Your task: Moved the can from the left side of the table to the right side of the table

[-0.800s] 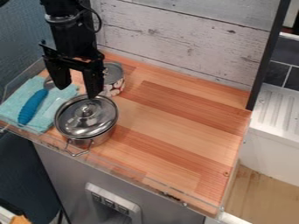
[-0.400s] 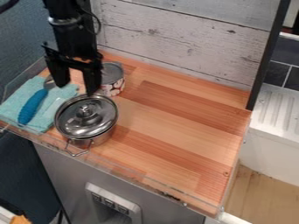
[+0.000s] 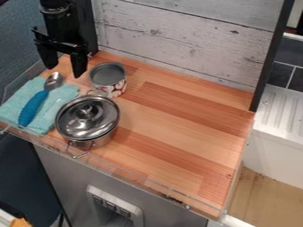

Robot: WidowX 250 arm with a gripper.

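Observation:
The black gripper [image 3: 64, 72] hangs over the back left corner of the table [image 3: 177, 124], its two fingers spread apart with nothing between them. Just to its right stands the can [image 3: 108, 75], upright, with a grey top and a patterned label. The can is on the left part of the table, close behind the lidded pot, and the gripper does not hold it.
A steel pot with a lid [image 3: 87, 119] stands in front of the can. Left of it, a blue-handled spoon [image 3: 33, 107] lies on a turquoise cloth [image 3: 53, 111]. A whitewashed plank wall [image 3: 183, 40] borders the back.
The gripper has moved up and to the left in the view, away from the pot and can, uncovering more of the can and the spoon's head. The can has stayed where it was.

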